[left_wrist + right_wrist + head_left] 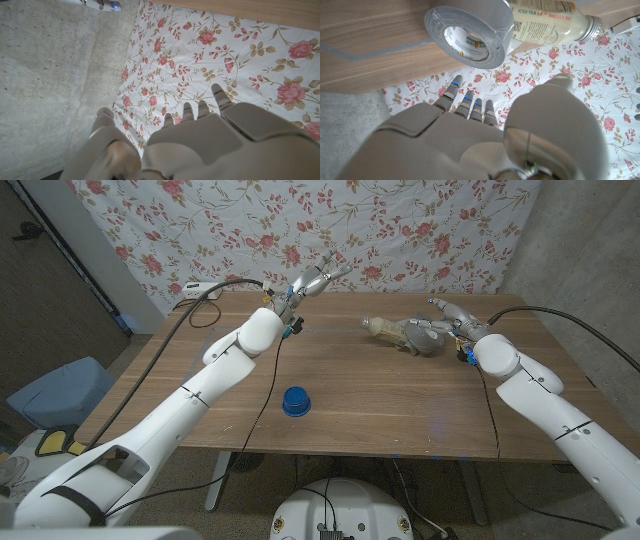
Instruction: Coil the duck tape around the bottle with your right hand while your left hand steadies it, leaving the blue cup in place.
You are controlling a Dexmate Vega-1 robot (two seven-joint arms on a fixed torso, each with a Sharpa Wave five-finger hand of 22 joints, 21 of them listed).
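Bottle (pixel 392 330) lies on its side, cap end toward the left; tape roll (pixel 470 31) beside it, just beyond the empty, spread right hand (pixel 435 330). Left hand (pixel 310 282) is raised well apart, open.

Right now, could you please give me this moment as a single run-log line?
left hand: raised, open, holding nothing | right hand: beside bottle, grip unclear | duct tape roll: against lying bottle | blue cup: untouched

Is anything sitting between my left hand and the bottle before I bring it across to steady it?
Nothing visible. The left hand is raised over the table's far edge, holding nothing. The bottle lies on its side by the right hand, with the tape roll against it. The blue cup stands nearer the front, off that path.
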